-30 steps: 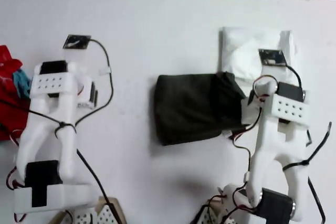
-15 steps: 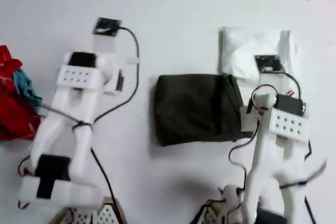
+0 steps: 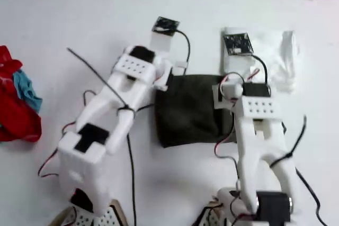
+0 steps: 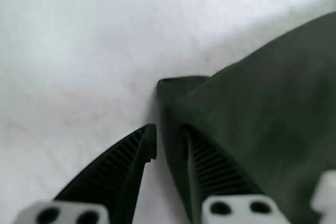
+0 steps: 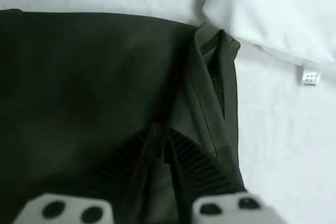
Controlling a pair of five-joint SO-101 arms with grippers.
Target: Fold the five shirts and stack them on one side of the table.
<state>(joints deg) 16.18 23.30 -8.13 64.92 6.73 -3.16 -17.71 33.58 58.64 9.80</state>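
Left claw: spread, straddling a corner edge of the dark shirt, with one side over bare tabletop.
Right claw: pressed together low on the dark shirt by its collar; whether it had caught any cloth was hard to tell.
Dark shirt: folded, mid-tabletop, collar end touching the white shirt.
Clothes heap: red and blue, unfolded, well apart beyond the left arm.
Risk: pinching only the top layer would likely peel the fold open, and dragging could push the white shirt askew.

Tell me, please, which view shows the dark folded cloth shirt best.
The high view: the dark folded cloth shirt shows nearly whole. The left wrist view catches one corner, the right wrist view much of its top and hemmed edge.
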